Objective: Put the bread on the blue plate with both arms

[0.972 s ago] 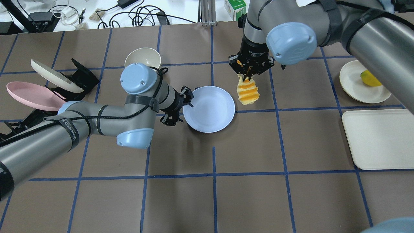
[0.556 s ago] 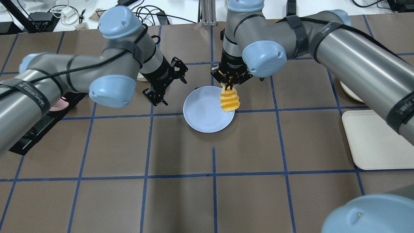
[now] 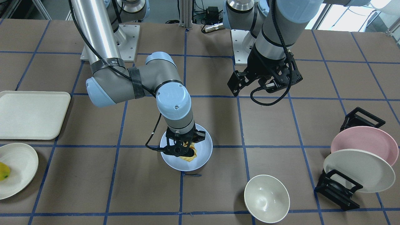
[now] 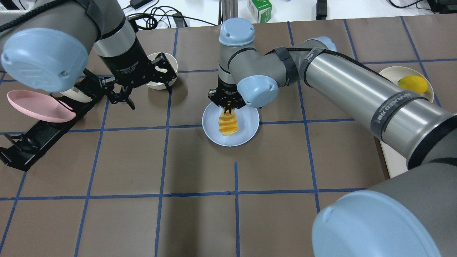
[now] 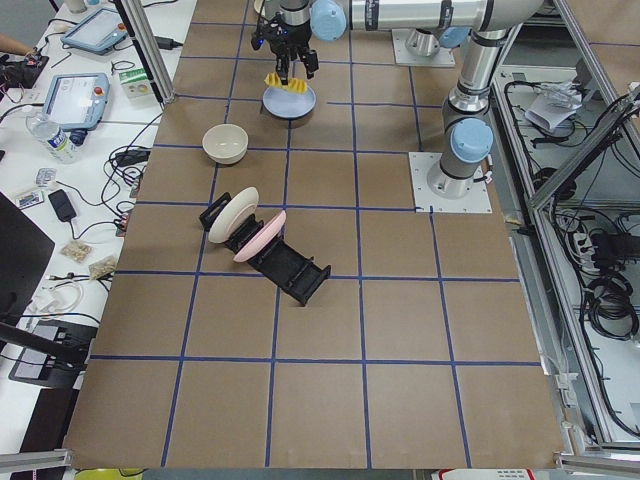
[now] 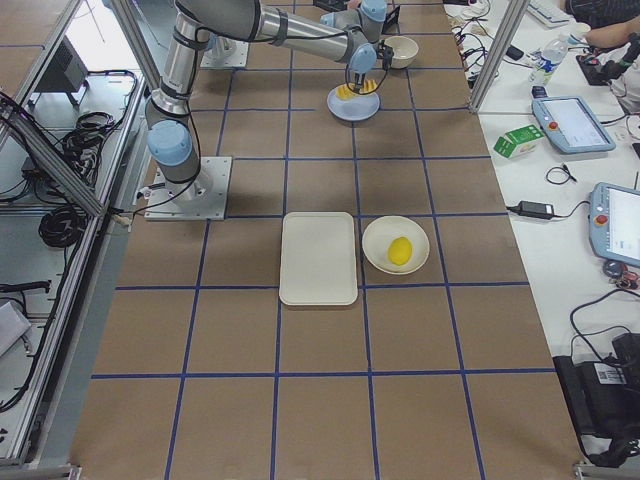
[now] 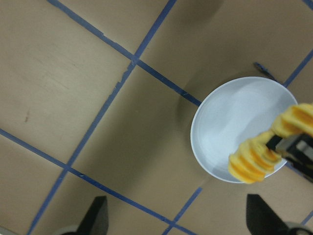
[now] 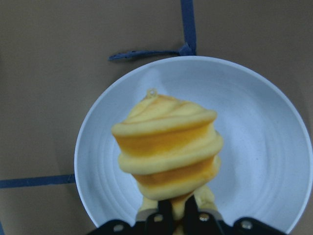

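Observation:
The blue plate point(image 4: 247, 131) sits mid-table. My right gripper point(image 4: 228, 104) is shut on one end of the bread point(image 4: 228, 123), which hangs over the plate's middle. I cannot tell if its lower end touches the plate. The right wrist view shows the bread point(image 8: 168, 147) above the plate point(image 8: 264, 147), clamped by the gripper point(image 8: 173, 215). My left gripper point(image 4: 148, 94) is open and empty, raised high to the plate's left. Its wrist view shows the plate point(image 7: 225, 117) and bread point(image 7: 252, 161) from afar. In the front view the right gripper point(image 3: 181, 150) is over the plate point(image 3: 204, 145), and the left gripper point(image 3: 264, 89) is away from it.
A cream bowl point(image 3: 266, 198) stands on the table, well away from the left gripper. A black rack point(image 4: 32, 142) holds a pink plate point(image 4: 35, 105) and a cream plate point(image 3: 359, 170) at the left. At the right are a cream tray point(image 3: 31, 114) and a yellow fruit point(image 4: 413, 84) on a cream plate.
The right gripper carried the bread leftward from beside the blue plate to over its middle. The left gripper rose up and leftward from the plate's left rim, still open.

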### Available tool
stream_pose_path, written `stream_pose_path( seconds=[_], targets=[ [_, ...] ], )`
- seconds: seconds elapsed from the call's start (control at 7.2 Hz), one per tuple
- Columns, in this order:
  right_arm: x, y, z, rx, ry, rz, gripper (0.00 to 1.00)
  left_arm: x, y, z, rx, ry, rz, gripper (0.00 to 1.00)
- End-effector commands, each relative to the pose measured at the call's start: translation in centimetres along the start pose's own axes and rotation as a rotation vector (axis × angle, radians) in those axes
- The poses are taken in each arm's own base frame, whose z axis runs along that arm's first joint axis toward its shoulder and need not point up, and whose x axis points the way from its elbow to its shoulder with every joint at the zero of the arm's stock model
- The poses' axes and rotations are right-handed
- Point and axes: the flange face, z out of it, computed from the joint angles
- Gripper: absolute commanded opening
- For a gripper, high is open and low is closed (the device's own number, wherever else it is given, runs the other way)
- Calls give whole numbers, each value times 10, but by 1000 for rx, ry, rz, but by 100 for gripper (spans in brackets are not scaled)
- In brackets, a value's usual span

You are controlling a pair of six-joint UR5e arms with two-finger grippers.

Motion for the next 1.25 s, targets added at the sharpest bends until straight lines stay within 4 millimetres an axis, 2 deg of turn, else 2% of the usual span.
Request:
stream_pose_path(
  seconds=[0.0, 0.14, 0.42, 0.56, 0.69, 0.83, 0.97, 1.11],
  targets=[
    [-2, 2, 11, -7, 17, -9, 99, -36, -25, -17, 75, -28, 266, 100],
    [1, 2, 14, -14, 19, -7, 100, -52, -39, -21, 98, -28, 289, 100],
    [2, 3, 3, -8, 19, -6, 100, -49, -37, -21, 101, -24, 314, 100],
    [4, 3, -21, 20, 7, -5, 100, -46, -34, -22, 100, -18, 322, 100],
    [20, 15, -66, 29, 9, -56, 100, -42, -31, -22, 102, -19, 332, 100],
    [50, 21, -122, 67, 50, -154, 100, -41, -30, -23, 105, -20, 334, 100],
    [101, 13, -168, 85, 58, -101, 100, -42, -29, -25, 109, -22, 334, 100],
    [148, 14, -214, 100, 52, -21, 100, -42, -28, -26, 112, -23, 331, 100]
  ],
)
